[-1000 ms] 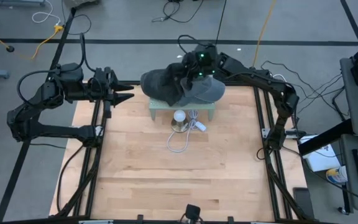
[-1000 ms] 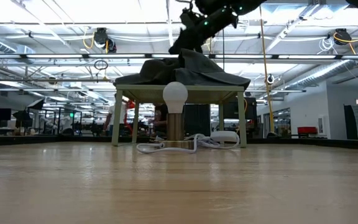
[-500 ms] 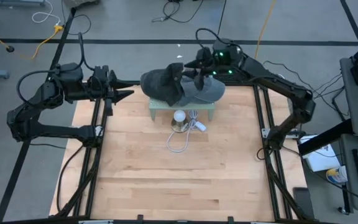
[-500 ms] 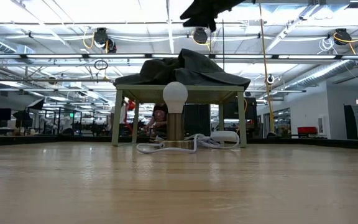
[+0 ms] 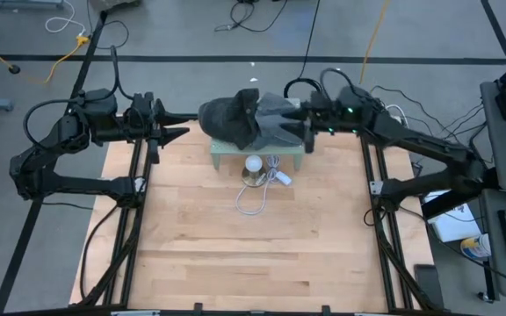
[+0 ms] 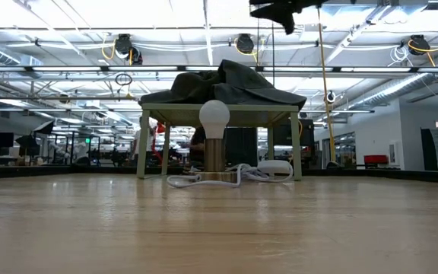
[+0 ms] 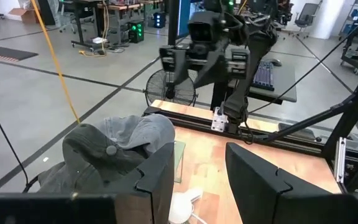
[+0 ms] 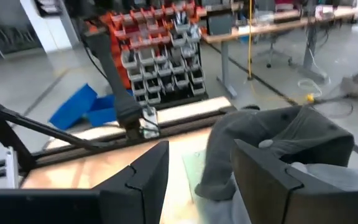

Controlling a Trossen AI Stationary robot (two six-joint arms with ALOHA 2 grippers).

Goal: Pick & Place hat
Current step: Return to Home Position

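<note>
The left gripper [image 5: 176,130] hangs at the tabletop's [image 5: 235,254] far left edge, fingers apart and empty, pointing at the shelf [image 5: 225,155]. The shelf stands mid far edge, long side running left to right, black caps [image 5: 228,121] heaped on its left end, gray caps [image 5: 281,125] on its right. The right gripper [image 5: 304,127], spread and empty, sits just beside the gray heap, nearer than the left; its way out likely lies rightward.

The heaped caps [image 5: 253,123] hide most of the shelf [image 5: 227,158], and their number cannot be told.
</note>
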